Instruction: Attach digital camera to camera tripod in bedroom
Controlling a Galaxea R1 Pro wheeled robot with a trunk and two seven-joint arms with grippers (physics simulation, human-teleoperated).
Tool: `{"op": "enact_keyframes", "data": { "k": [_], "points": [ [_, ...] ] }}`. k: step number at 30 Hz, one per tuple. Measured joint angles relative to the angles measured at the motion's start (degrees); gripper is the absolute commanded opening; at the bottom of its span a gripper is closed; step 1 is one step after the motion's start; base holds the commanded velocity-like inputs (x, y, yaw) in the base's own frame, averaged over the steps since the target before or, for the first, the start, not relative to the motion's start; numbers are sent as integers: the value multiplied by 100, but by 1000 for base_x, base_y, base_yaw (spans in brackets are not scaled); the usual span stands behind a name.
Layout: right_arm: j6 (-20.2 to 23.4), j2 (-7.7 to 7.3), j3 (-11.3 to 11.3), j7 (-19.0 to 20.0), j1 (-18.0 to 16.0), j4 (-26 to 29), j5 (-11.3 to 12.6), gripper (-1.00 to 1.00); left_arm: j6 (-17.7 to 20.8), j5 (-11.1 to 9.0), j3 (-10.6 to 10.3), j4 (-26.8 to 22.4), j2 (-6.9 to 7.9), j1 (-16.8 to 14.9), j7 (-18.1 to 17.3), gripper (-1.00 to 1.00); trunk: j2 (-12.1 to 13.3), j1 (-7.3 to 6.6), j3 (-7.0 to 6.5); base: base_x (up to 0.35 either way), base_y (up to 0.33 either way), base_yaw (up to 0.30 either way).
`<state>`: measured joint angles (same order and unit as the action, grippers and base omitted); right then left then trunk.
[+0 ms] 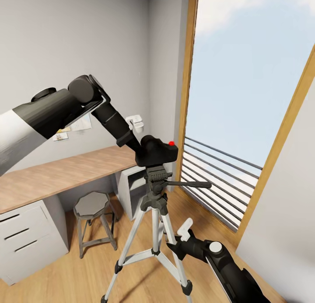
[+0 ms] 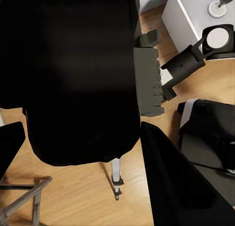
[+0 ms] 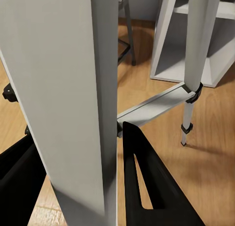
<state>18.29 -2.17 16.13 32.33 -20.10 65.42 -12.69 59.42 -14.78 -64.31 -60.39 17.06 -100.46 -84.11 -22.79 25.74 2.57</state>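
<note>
Just above the camera tripod (image 1: 154, 207), the digital camera (image 1: 156, 152) sits gripped between the left fingers (image 2: 176, 182).

Digital camera (image 1: 156, 151) is held just above camera tripod (image 1: 153, 215) head. Stool (image 1: 93, 222) left of tripod, under desk (image 1: 57, 174). Window (image 1: 245, 97) to the right.

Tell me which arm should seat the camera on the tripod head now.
Left. The left gripper holds the digital camera right above the camera tripod head. The right gripper is low down, its fingers astride a silver leg, seemingly steadying the stand.
</note>
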Motion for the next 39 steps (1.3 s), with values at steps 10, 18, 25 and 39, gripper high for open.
{"op": "enact_keyframes", "data": {
  "k": [10, 18, 25, 39],
  "points": [
    [-3, 0, -1, 0, 3, 1, 0, -100, 0, -1, -4, 10, 2, 24, 1, -100, 0, 0, 0, 0, 0, 0],
    [3, 0, 3, 1, 9, 1, 43, -100, -3, 18, -2, 13, 6, 33, 14, 100, 0, 0, 0, 0, 0, 0],
    [3, 0, 0, 1, 10, 1, 44, -100, -3, 22, -2, 13, 11, 33, 14, 100, 0, 0, 0, 0, 0, 0],
    [4, 0, -1, 1, 10, 1, 42, -100, -3, 208, 308, -314, 628, 41, 156, 100, -1, 0, 0, 0, 0, 0]
  ]
}}
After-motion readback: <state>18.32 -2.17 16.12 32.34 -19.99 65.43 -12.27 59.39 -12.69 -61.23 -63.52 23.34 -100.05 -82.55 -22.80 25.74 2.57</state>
